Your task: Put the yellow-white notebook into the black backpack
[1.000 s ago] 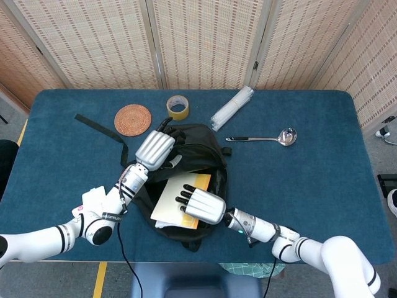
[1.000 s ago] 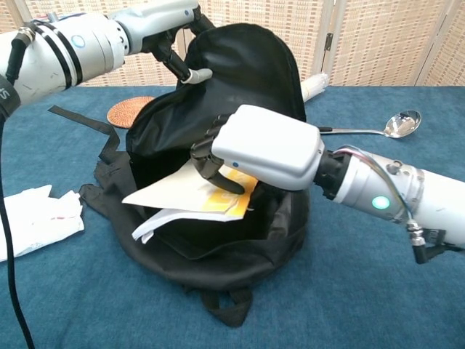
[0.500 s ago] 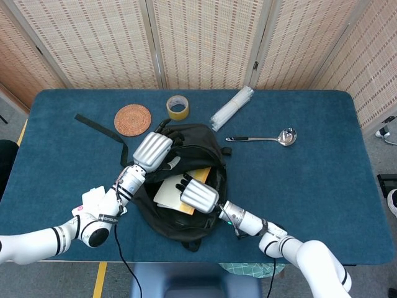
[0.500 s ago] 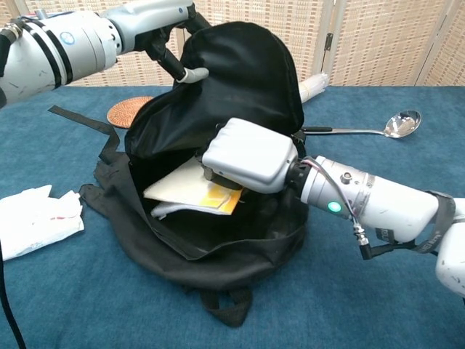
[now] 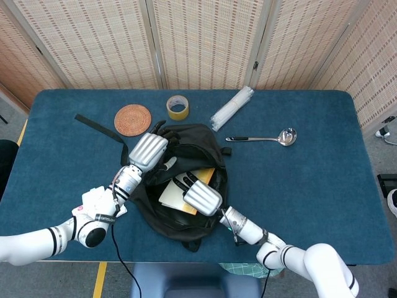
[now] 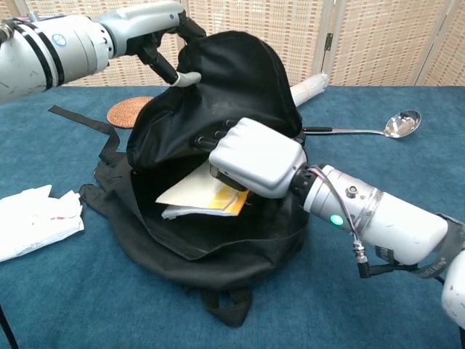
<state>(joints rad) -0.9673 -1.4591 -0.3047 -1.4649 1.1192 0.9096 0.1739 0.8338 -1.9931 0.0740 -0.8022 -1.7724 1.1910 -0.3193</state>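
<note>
Yellow-white notebook (image 6: 203, 198) inside the black backpack (image 6: 218, 247), beneath the right robot hand (image 6: 256, 157)'s open fingers.

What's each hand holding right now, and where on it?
Left hand grips the black backpack by the top edge of its raised flap. Right hand grips nothing, just presses on the yellow-white notebook, inside the opening.

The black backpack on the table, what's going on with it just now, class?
The left hand holds the black backpack open by its upper flap. The right hand is inside the opening, pressing on the yellow-white notebook, which lies partly inside the bag with its near edge showing. Beyond the bag lie a cork coaster, a tape roll and a ladle.
</note>
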